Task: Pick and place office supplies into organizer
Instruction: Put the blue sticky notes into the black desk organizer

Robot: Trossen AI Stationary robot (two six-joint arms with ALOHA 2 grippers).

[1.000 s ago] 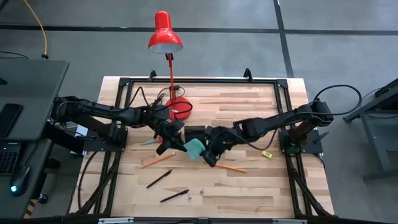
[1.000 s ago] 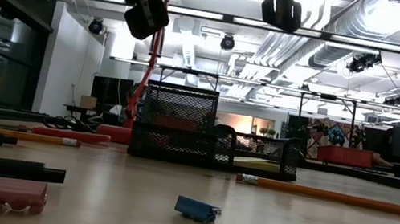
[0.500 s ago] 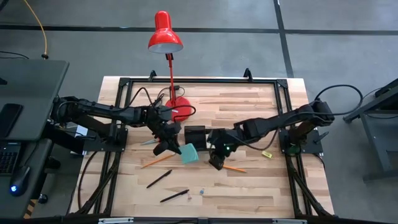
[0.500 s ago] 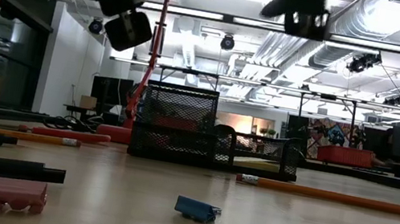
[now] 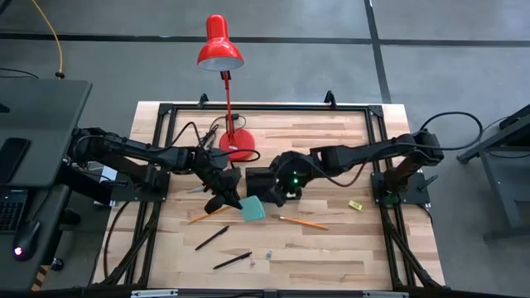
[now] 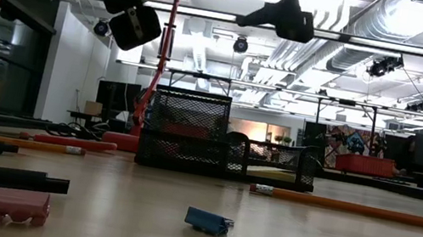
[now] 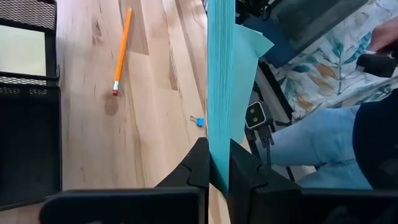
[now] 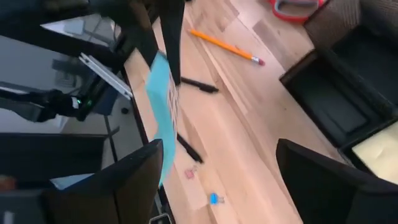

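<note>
My left gripper (image 5: 225,199) is shut on a teal sticky-note pad (image 5: 252,209), held above the table just near of the black mesh organizer (image 5: 259,177). My right gripper (image 5: 277,192) hovers open over the organizer's right side, with nothing between its fingers (image 8: 127,183); the teal pad (image 8: 163,118) hangs ahead of it. A yellow pad (image 8: 376,152) lies in one organizer compartment. On the table lie two orange pencils (image 5: 209,213) (image 5: 302,223), two black pens (image 5: 212,237) (image 5: 232,261) and a tiny yellow block (image 5: 355,204). My left gripper pinches the teal pad between its two fingers (image 7: 198,167), one on each flat face, at the pad's edge (image 7: 217,163) nearest the gripper. The pad sticks out ahead of the fingers edge-on, lifted clear of the table; one loose sheet (image 7: 252,46) flares off its side.
A red desk lamp stands with its base (image 5: 238,145) at the far left of the organizer. Red scissors handles (image 8: 298,7) lie near it. A blue clip (image 6: 207,221) and a pink clip (image 6: 16,205) sit near the front edge. A seated person's legs (image 7: 311,149) show beyond the table.
My right gripper has opened and let go of the teal pad, then drawn back toward the table's far edge, over the organizer. The pad stays in my left gripper, clear of the table, and has shifted slightly toward the left.
</note>
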